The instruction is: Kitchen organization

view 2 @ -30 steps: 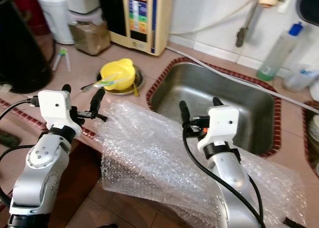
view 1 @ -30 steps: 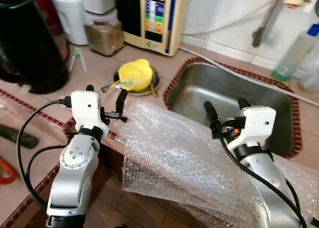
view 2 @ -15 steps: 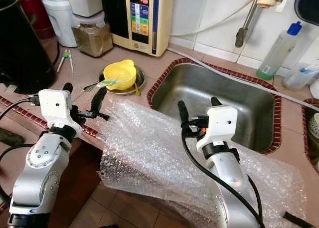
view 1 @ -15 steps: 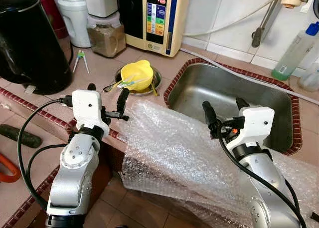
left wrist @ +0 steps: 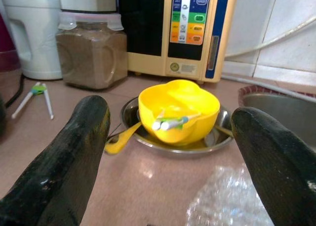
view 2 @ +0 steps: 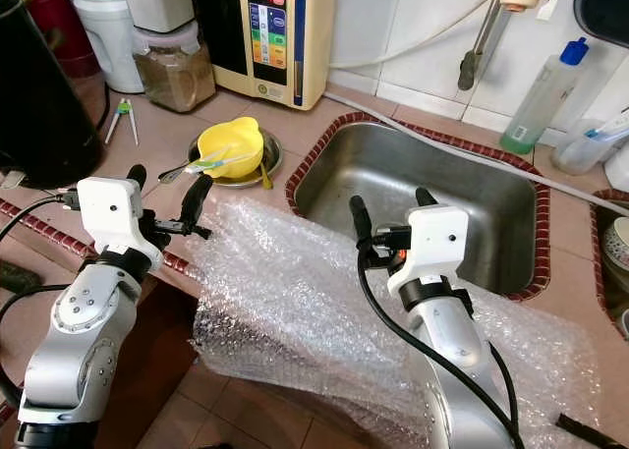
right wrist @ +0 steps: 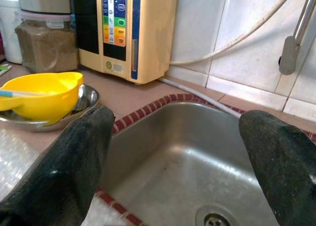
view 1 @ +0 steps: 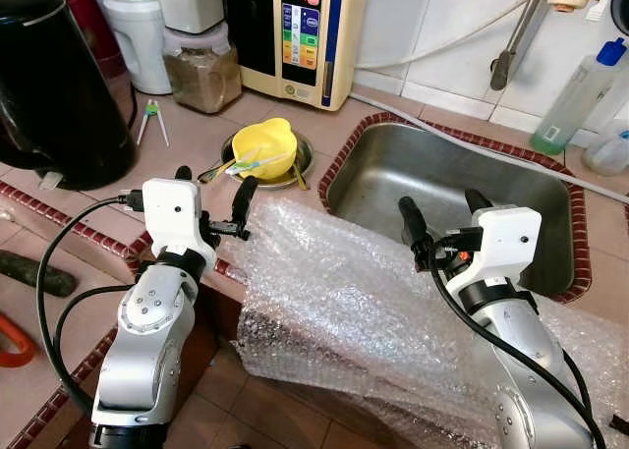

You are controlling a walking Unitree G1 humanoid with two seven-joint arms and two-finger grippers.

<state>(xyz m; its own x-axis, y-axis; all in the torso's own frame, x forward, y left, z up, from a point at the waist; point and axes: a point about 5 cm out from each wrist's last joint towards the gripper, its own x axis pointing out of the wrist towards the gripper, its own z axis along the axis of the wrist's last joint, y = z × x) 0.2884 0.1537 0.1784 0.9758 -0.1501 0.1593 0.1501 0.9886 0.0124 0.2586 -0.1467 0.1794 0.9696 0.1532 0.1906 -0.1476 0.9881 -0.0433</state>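
while both fingers gape empty | left gripper [view 1: 210,182] faces yellow bowl [left wrist: 178,110] | right gripper [view 1: 440,208] faces sink [right wrist: 197,186]

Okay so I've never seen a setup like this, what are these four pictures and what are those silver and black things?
A humanoid robot stands at a kitchen counter. Two pictures come from cameras in its head, two from cameras on its wrists. The silver arms end in black two-fingered graspers: the left end effector and the right end effector, both open and holding nothing. Under them a sheet of bubble wrap drapes over the counter edge. Ahead are a yellow bowl on a metal plate and a steel sink.
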